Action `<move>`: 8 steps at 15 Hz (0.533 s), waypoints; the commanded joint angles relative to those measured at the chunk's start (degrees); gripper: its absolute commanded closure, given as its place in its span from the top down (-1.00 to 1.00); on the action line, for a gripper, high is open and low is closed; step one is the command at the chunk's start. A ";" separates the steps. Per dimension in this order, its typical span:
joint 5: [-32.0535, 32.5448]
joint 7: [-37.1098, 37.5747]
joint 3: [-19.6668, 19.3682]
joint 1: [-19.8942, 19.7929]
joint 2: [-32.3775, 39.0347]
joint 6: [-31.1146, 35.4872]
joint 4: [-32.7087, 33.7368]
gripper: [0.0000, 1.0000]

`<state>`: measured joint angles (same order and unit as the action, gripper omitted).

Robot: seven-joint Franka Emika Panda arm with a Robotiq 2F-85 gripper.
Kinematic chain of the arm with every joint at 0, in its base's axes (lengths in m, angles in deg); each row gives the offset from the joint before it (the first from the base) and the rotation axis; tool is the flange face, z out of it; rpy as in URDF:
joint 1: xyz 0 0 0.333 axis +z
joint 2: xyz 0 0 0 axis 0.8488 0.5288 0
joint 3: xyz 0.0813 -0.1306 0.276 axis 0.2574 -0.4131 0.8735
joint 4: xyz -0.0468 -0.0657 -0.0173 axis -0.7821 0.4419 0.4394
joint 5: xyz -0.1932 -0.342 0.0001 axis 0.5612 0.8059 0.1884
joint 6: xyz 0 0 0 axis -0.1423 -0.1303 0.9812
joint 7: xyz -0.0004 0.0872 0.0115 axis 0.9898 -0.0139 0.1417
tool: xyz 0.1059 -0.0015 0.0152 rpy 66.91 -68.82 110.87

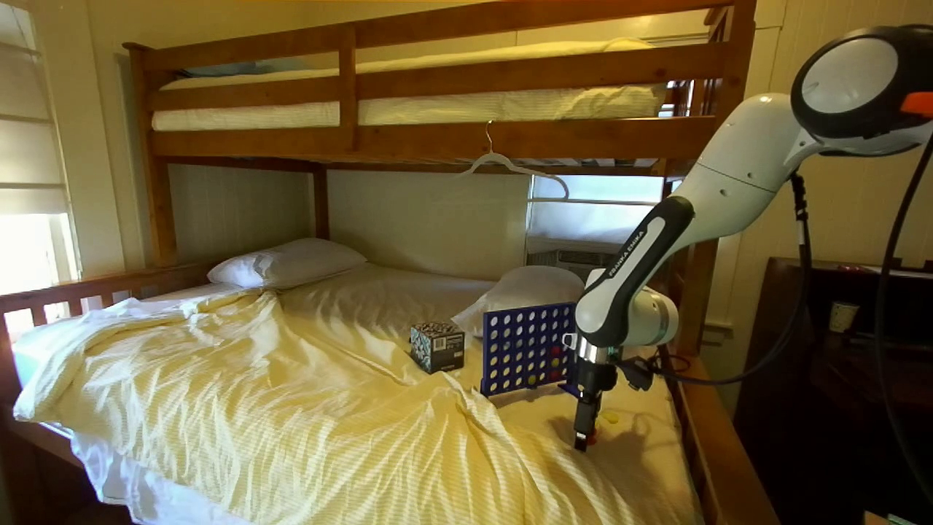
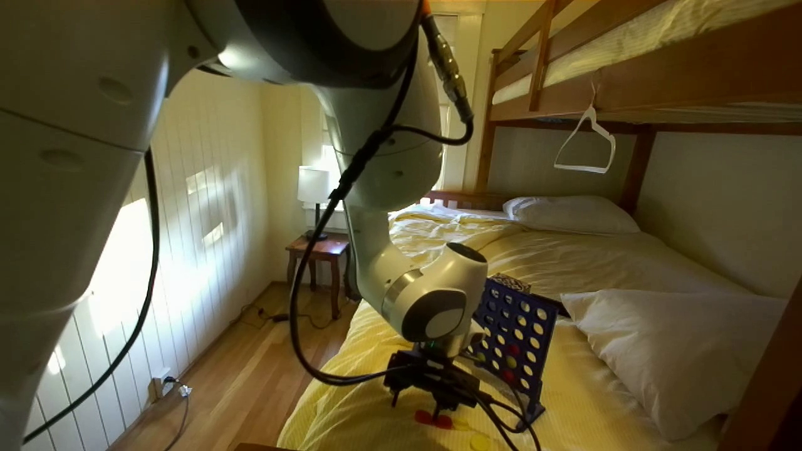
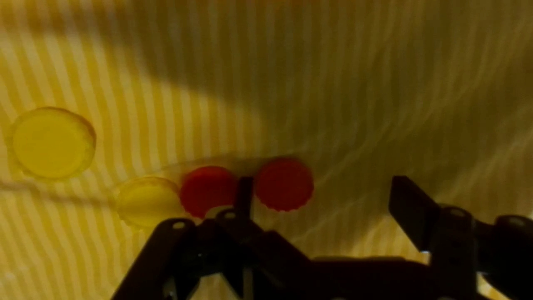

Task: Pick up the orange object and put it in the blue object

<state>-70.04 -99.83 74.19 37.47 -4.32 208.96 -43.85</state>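
Two orange-red discs lie flat on the striped yellow bedding in the wrist view. The right disc (image 3: 284, 184) is between my open fingers, close to the left fingertip; the left disc (image 3: 208, 189) is just outside that finger and partly covered by it. My gripper (image 3: 322, 183) is open and holds nothing. In an exterior view the gripper (image 2: 416, 408) is low over the bed by the discs (image 2: 443, 422); in an exterior view (image 1: 581, 440) it partly hides them. The blue grid (image 1: 525, 343) stands upright behind the gripper, and also shows in an exterior view (image 2: 519, 335), with several discs inside.
Two yellow discs (image 3: 52, 143) (image 3: 148, 202) lie left of the red ones in the wrist view. A dark patterned box (image 1: 437, 348) stands beside the grid. A pillow (image 2: 677, 351) lies near the grid. A bed rail (image 1: 718, 452) borders the mattress. A hanger (image 1: 503, 160) hangs from the upper bunk.
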 commanded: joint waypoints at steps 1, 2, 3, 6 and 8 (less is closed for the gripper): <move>-0.62 -0.65 -0.90 0.77 1.20 -1.23 1.68 0.77; -0.57 -0.57 -0.95 0.82 1.33 -1.15 1.76 0.74; -0.59 -0.62 -0.90 0.79 1.44 -1.12 1.82 0.76; -0.67 -0.74 -0.75 0.74 1.62 -0.82 1.95 0.32; -0.69 -0.73 -0.73 0.73 1.67 -0.48 1.94 0.16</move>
<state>-70.04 -99.83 73.98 37.55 -3.42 208.96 -43.01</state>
